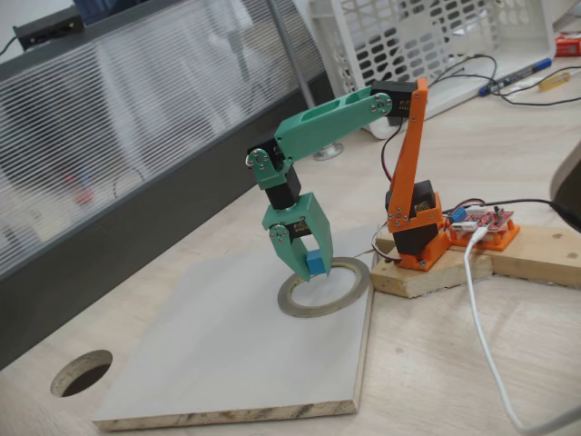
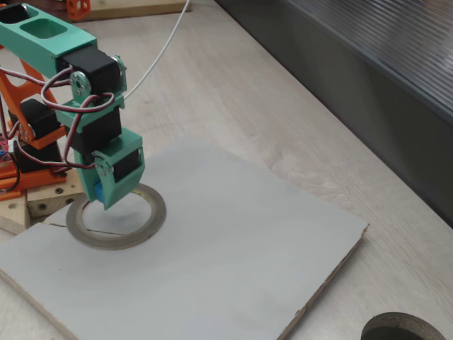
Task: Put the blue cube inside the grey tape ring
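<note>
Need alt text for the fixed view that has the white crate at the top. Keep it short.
A green robot arm on an orange base holds the blue cube in its gripper, jaws pointing down just above the far-left rim of the grey tape ring. The ring lies flat on a pale board on a wooden table, with a dark round hole in the tabletop at lower left.

Pale grey rectangular board with raw chipboard edges (image 1: 227, 363), flat on the light wooden table (image 1: 454, 363), one corner pointing toward the table's near edge in a fixed view. Dark round hole cut in the tabletop (image 1: 82, 372), just off the board's left corner there. White perforated plastic basket (image 1: 427, 36) at the table's far edge, blue pen (image 1: 516, 76) beside it. White cable (image 1: 486, 345) trailing across the table's right side
</note>
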Action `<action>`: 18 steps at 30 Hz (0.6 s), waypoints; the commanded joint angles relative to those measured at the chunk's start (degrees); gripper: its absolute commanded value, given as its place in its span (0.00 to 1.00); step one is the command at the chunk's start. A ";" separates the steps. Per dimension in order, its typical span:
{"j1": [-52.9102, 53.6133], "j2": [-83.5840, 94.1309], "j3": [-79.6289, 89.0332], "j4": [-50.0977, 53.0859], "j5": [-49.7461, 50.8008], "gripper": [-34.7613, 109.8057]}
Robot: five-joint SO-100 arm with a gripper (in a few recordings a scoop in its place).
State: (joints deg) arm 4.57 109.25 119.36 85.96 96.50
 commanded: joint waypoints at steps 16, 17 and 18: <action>0.44 1.85 0.18 0.97 0.62 0.40; 0.44 1.85 0.18 1.05 0.62 0.44; 0.44 1.85 0.18 1.05 0.62 0.48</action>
State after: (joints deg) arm 4.66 109.25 119.36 86.04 96.50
